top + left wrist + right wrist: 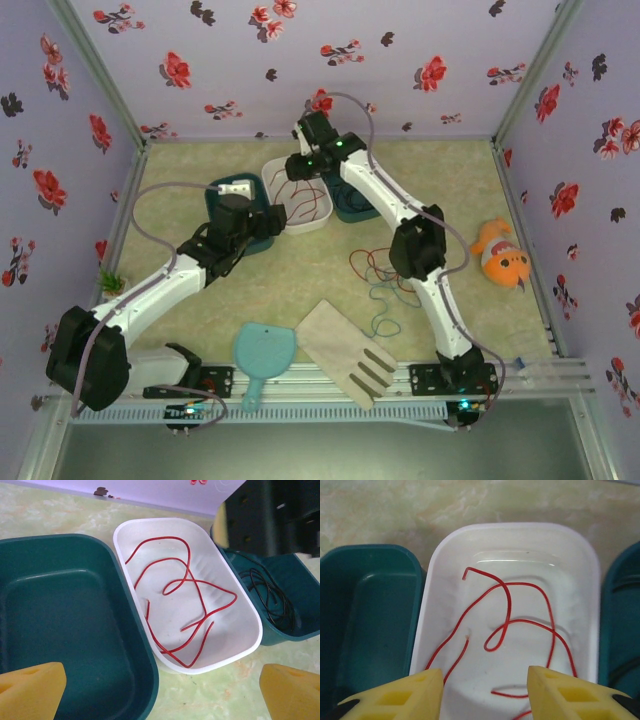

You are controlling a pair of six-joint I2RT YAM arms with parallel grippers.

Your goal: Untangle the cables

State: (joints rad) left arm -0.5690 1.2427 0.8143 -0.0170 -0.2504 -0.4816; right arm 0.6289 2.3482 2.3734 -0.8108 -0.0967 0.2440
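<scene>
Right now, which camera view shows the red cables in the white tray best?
The left wrist view: the red cables lie in sight inside the white tray, with their loops easy to follow. The right wrist view shows them closer but cuts off their near part. The top external view shows them small.

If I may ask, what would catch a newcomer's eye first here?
Red cables lie looped in the white tray, between two teal bins; the right-hand bin holds a black cable. A red-and-teal tangle lies on the table beside the right arm; an orange toy fish sits farther right.
</scene>
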